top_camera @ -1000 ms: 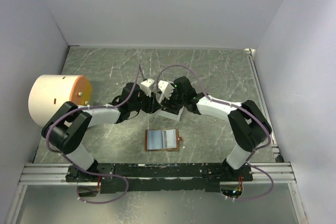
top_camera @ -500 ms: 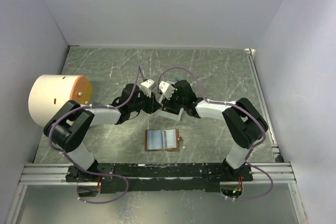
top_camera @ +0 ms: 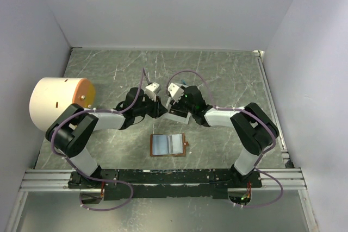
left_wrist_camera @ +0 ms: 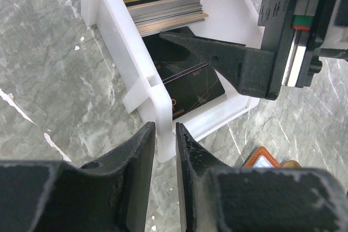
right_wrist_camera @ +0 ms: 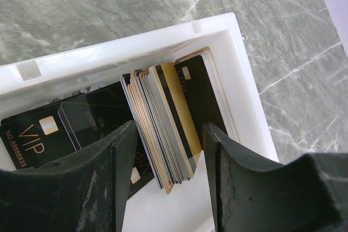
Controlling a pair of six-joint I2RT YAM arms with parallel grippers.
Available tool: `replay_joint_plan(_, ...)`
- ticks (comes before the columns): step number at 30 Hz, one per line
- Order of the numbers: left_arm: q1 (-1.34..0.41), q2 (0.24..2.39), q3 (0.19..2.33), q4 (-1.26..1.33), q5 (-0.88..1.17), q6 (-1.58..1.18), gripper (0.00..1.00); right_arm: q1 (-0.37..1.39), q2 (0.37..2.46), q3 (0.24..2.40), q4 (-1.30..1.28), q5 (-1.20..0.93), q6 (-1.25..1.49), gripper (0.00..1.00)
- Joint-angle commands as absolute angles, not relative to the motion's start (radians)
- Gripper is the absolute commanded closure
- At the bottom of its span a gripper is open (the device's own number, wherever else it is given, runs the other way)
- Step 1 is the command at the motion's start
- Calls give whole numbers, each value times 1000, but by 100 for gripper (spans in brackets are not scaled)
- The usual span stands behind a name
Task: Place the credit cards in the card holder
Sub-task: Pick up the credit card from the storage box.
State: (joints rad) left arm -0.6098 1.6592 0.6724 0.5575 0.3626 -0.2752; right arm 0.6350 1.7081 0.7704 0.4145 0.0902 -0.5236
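Bench (top_camera: 228, 74), from above: one card holder (top_camera: 169, 145) lies unfolded near the arm bases, with one white box (top_camera: 175, 117) just beyond it, contents hidden. Left wrist: left claw (left_wrist_camera: 165, 129) pinched on the box's wall; cards (left_wrist_camera: 163, 9) stacked inside, one black card (left_wrist_camera: 187, 82) lying flat. Right wrist best shows writing: "VIP" and "NO 8888…" on a flat black card. Right claw (right_wrist_camera: 169, 129) straddles the upright stack, jaws spread, not clamping. Stack count cannot be told.

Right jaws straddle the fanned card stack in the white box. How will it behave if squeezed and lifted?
The stack of thin plastic credit cards will probably splay or shed cards: its edges sit staggered. Glossy faces likely slide. The white plastic box looks light, but the left gripper pinches its wall, so it should stay down.
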Motion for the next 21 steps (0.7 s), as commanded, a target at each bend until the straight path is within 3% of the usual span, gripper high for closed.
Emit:
replay_joint_plan(1, -604, 1662, 660, 618, 364, -299, 66, 627, 1702, 751, 505, 136, -545, 48)
replay_joint_plan(6, -603, 1681, 672, 659, 388, -307, 58, 626, 1692, 748, 526, 139, -546, 48)
replay_joint_plan(15, -603, 1744, 702, 678, 351, -254, 52, 627, 1709, 748, 537, 146, -532, 48)
replay_joint_plan(17, -603, 1754, 700, 700, 358, -250, 56, 626, 1715, 738, 553, 159, -535, 48)
replay_joint_plan(21, -603, 1756, 688, 742, 391, -262, 75, 626, 1718, 736, 571, 188, -536, 46)
